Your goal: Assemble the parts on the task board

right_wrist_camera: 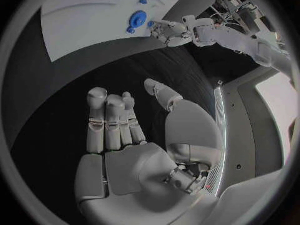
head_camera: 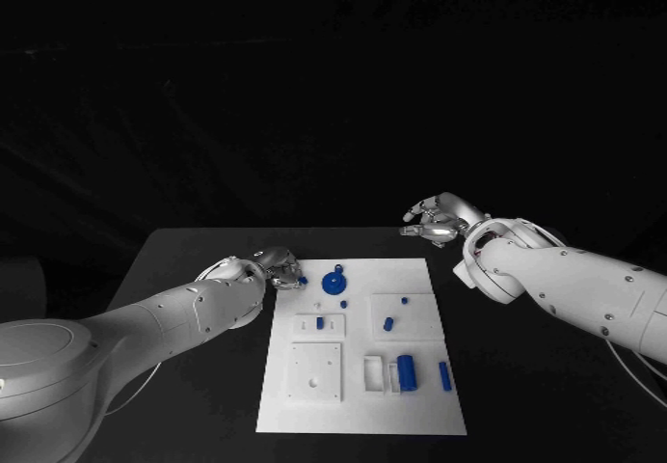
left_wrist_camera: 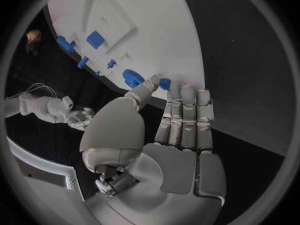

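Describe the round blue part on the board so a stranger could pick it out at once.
Start at the white task board in the middle of the black table and go to its far edge, near the left hand. The round blue part lies there. It is a wide toothed disc, while the other blue pieces nearby are small pegs or blocks.

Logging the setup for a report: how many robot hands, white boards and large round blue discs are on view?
Robot hands: 2, left hand and right hand
White task board: 1
Large round blue disc: 1
Total: 4
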Robot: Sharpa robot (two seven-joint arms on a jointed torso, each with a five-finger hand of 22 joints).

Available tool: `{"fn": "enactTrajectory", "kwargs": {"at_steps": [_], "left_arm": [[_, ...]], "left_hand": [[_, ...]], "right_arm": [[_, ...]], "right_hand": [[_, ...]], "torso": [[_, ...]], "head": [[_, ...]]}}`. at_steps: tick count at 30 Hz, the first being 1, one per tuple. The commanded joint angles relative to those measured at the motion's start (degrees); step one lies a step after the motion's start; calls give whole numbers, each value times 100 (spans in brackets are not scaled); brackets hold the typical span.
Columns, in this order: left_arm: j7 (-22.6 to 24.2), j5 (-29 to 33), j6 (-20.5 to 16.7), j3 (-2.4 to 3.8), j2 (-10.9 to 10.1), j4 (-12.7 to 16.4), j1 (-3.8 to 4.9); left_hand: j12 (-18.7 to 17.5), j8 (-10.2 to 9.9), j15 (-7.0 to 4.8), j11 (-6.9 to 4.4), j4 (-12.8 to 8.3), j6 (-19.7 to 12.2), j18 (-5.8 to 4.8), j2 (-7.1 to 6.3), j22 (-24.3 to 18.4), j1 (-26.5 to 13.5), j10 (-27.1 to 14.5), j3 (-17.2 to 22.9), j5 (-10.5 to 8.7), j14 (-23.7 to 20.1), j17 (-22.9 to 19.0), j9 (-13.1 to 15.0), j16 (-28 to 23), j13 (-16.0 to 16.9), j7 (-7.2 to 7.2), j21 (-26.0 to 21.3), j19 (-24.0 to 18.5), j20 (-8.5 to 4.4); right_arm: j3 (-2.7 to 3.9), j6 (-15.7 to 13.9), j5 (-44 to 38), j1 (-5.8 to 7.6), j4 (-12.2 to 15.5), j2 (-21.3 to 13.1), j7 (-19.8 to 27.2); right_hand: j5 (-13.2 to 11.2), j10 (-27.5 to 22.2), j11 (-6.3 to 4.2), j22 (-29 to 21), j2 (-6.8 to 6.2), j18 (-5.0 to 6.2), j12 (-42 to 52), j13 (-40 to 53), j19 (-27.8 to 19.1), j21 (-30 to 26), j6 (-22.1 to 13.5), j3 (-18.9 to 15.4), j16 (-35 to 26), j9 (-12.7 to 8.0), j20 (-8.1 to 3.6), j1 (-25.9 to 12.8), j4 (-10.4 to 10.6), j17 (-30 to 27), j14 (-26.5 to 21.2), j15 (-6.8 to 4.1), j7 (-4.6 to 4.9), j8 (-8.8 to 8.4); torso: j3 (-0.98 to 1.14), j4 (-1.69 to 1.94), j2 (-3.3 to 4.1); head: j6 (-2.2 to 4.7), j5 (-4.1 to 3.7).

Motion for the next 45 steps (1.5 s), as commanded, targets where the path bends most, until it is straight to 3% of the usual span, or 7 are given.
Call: {"fn": "enactTrajectory", "kwargs": {"at_steps": [1, 6, 8, 20, 37, 40, 45], "left_arm": [[-27, 43, 240, -20, 35, 2, -60], [-17, 36, 260, -21, 42, -7, -62], [-4, 23, 254, -21, 40, -6, -62], [66, -25, 143, -22, 33, -15, -62], [573, 223, -543, -15, -157, 188, -53], [660, 298, -671, -6, -221, 290, -33], [752, 367, -781, 88, -393, 545, 74]], "left_hand": [[-17, -1, 1, 2, -41, 8, -22, 30, 121, 31, -3, 21, 33, -12, -11, -106, 27, -14, 1, 34, -30, -341], [-23, 66, -2, -12, -116, 140, -23, 118, 121, 138, 26, 83, 46, -15, -23, -115, 45, -48, -15, 44, -36, -342], [-63, 115, -8, -32, -86, 251, -30, 101, 115, 271, 95, 316, -140, -4, -41, -139, 64, -110, -37, 50, -22, -343], [-228, 277, -52, -124, -84, 576, -35, 232, 119, 384, 435, 644, -85, 86, -85, -163, 154, -301, -141, 113, 34, -382], [-283, 337, -95, -162, -109, 676, -27, 295, 116, 369, 603, 696, -88, 165, -103, -159, 214, -357, -178, 159, 117, -419], [-289, 342, -102, -166, -115, 685, -25, 296, 114, 371, 617, 701, -83, 173, -107, -158, 217, -362, -182, 162, 125, -424], [-308, 358, -118, -174, -140, 709, -22, 299, 111, 379, 650, 713, -79, 195, -119, -156, 221, -376, -191, 168, 146, -436]], "right_arm": [[3, 8, -21, 2, 11, 2, 47], [3, 7, -22, 2, 14, 1, 47], [3, 7, -22, 2, 19, -1, 46], [3, 10, -22, 4, 57, -11, 41], [3, 21, -12, 5, 130, -50, 33], [2, 25, 5, 5, 166, -68, 32], [2, 36, 75, 5, 208, -80, 29]], "right_hand": [[27, -49, 2, 99, 34, 397, 25, -9, 2, -39, -1, -8, 20, 6, -29, 9, 10, -9, 22, -30, 33, -20], [30, -49, 2, 99, 34, 397, 26, -10, 3, -39, -1, -7, 21, 6, -30, 10, 9, -9, 23, -30, 33, -20], [31, -49, 2, 100, 33, 397, 27, -10, 3, -39, 0, -7, 21, 6, -30, 10, 9, -9, 23, -30, 32, -20], [35, -49, 2, 100, 32, 397, 32, -14, 5, -38, 2, -8, 22, 8, -30, 9, 10, -8, 24, -30, 32, -19], [35, -49, 1, 102, 30, 397, 38, -19, 8, -37, 5, -12, 25, 10, -29, 2, 15, -8, 26, -30, 32, -18], [34, -49, 1, 102, 31, 397, 39, -19, 8, -37, 6, -12, 25, 10, -29, 2, 16, -8, 26, -30, 32, -18], [33, -49, 1, 102, 31, 397, 41, -21, 9, -37, 8, -13, 26, 11, -29, 1, 17, -8, 27, -31, 31, -17]], "torso": [[2, -4, -4], [3, 4, -4], [2, 5, -5], [0, 2, -7], [-3, 12, -7], [-2, 17, -9], [-2, 14, -7]], "head": [[5, 0], [7, -12], [11, -14], [24, -13], [59, -28], [65, -31], [75, -17]]}}
